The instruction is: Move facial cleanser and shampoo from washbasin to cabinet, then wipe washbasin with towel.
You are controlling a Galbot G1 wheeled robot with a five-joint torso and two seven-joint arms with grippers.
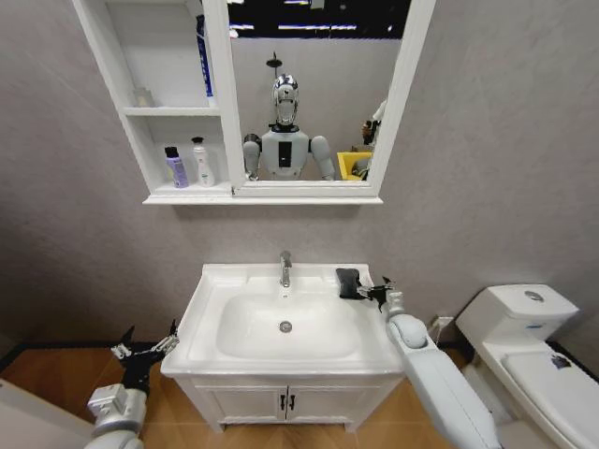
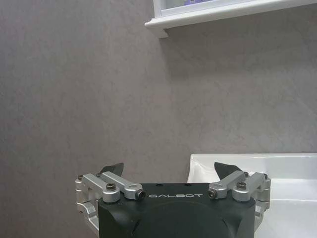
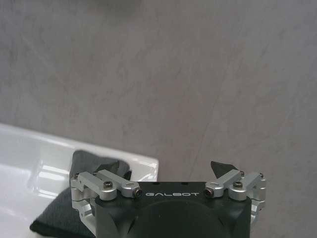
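Note:
The white washbasin [image 1: 211, 309] stands in the middle under the mirror. On its rear right rim lies the black towel [image 1: 348, 282] [image 3: 59, 213]. My right gripper [image 1: 377, 292] [image 3: 168, 168] is open just right of the towel, one finger over its edge. My left gripper [image 1: 150, 339] [image 2: 168, 168] is open and holds nothing, low beside the basin's left edge [image 2: 247, 163]. In the cabinet [image 1: 131, 112] at the upper left, a purple bottle [image 1: 175, 168] and a white bottle [image 1: 202, 164] stand on the lower shelf. Which is the shampoo and which the facial cleanser I cannot tell.
A chrome tap [image 1: 285, 269] rises at the basin's back. A blue bottle [image 1: 203, 56] stands in the cabinet's upper compartment. A white toilet [image 1: 524, 323] sits close on the right. The vanity doors [image 1: 285, 402] are below the basin, on a wooden floor.

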